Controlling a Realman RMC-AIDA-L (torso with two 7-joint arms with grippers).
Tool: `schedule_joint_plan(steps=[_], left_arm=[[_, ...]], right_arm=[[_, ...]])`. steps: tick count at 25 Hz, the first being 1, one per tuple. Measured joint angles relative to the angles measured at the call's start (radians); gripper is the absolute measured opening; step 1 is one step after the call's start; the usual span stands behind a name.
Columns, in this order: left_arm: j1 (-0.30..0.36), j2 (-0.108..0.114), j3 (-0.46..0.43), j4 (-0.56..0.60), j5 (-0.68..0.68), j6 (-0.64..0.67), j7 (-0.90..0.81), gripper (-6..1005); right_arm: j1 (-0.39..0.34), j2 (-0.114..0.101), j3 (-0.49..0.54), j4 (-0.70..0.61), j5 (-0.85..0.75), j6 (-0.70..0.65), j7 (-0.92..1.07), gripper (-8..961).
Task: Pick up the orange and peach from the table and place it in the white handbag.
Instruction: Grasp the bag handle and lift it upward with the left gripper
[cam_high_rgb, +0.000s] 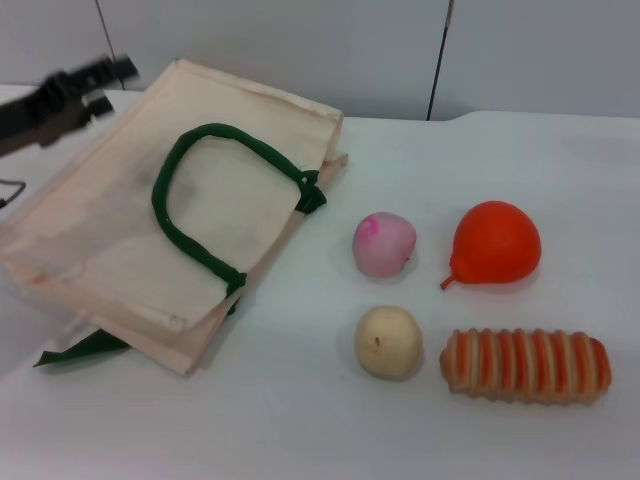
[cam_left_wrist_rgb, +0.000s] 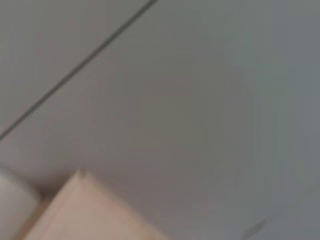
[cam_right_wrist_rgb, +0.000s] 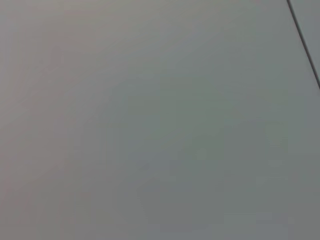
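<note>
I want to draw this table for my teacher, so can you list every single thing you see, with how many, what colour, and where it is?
white handbag: 1, cream with dark green handles, lying flat on the table's left side
peach: 1, pale pink, right of the bag
orange: 1, bright orange-red, right of the peach
round fruit: 1, beige-cream, in front of the peach
bread loaf: 1, orange-and-cream striped, in front of the orange
table: 1, white
left gripper: 1, black, above the bag's far left corner

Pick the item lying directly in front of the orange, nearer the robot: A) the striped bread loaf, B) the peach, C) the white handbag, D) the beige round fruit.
A: in the head view the striped bread loaf lies just below the orange, nearer the robot, apart from it.
</note>
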Motion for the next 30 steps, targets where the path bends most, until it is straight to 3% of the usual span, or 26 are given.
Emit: schedule_joint_plan(steps=[1, 2, 3, 8, 16, 23, 30], left_arm=[[-0.003, -0.002, 0.0, 0.027, 0.049, -0.008, -0.04, 887], [-0.013, -0.012, 0.0, 0.111, 0.184, -0.047, -0.142, 887], [-0.013, -0.012, 0.0, 0.111, 0.184, -0.047, -0.142, 881], [-0.056, -0.022, 0.001, 0.247, 0.456, -0.184, -0.311, 853], [-0.122, 0.024, 0.002, 0.254, 0.614, -0.325, -0.404, 842], [-0.207, 0.026, 0.002, 0.188, 0.777, -0.335, -0.43, 842], [-0.23, 0.034, 0.002, 0.173, 0.844, -0.303, -0.46, 842]], right_arm=[[-0.001, 0.0, 0.0, 0.0, 0.0, 0.0, 0.0, 878], [-0.003, 0.0, 0.0, -0.001, 0.0, 0.0, 0.0, 878], [-0.004, 0.0, 0.001, -0.001, 0.0, 0.0, 0.0, 878], [-0.009, -0.001, 0.002, -0.004, 0.007, 0.0, -0.001, 878], [-0.017, -0.002, 0.002, -0.015, 0.014, 0.001, -0.001, 879], [-0.013, -0.002, 0.002, -0.015, 0.014, 0.015, 0.0, 879], [-0.011, -0.002, 0.002, -0.016, 0.014, 0.017, 0.0, 879]])
